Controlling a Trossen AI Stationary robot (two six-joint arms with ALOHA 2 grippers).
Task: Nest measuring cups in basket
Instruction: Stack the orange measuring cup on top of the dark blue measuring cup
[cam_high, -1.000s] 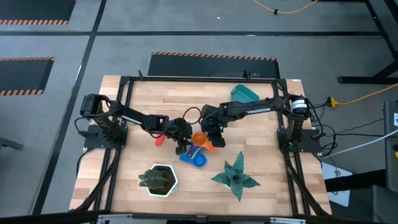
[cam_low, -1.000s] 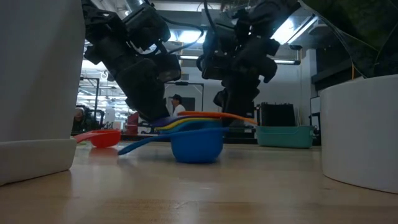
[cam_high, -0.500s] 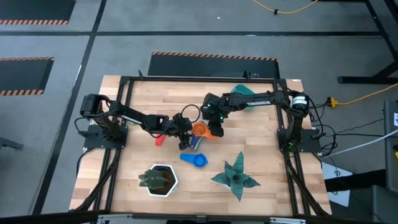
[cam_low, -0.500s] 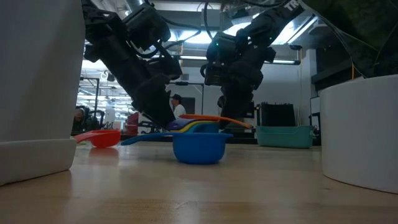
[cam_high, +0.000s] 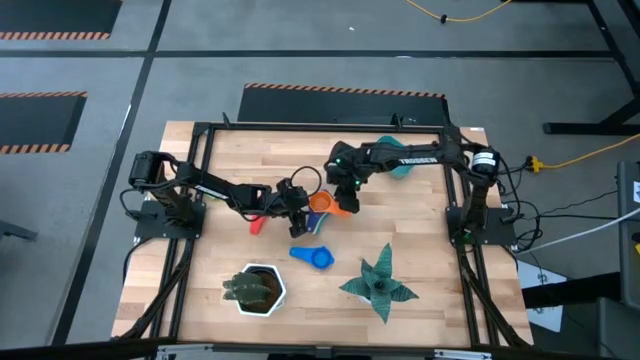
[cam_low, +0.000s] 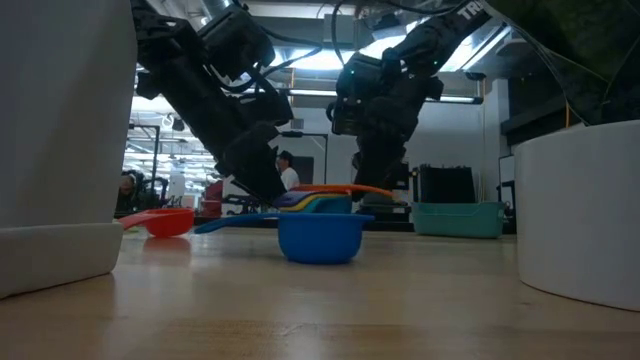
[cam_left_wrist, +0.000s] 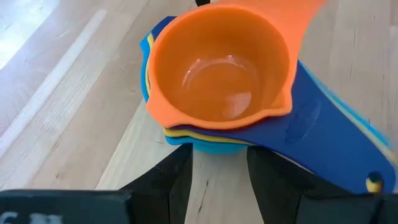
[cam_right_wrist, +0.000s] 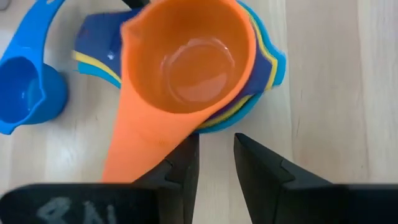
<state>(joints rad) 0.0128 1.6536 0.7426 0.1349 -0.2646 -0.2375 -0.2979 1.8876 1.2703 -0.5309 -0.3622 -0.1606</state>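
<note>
Both arms are black, built of slim jointed links. The right arm (cam_high: 415, 158) carries white lettering along its forearm link, reading "TROSSEN", and a small green light glows near its wrist. A silver-grey cylindrical section sits at its shoulder, where black cables trail off the table's edge. The left arm (cam_high: 215, 187) has a rounded black shoulder housing and a thin cable looped above its wrist. The left gripper (cam_left_wrist: 219, 180) has two flat, matte black fingers with squared edges. The right gripper (cam_right_wrist: 216, 167) shows the same black wedge-shaped fingers, with smudged white marks on the body behind them.
</note>
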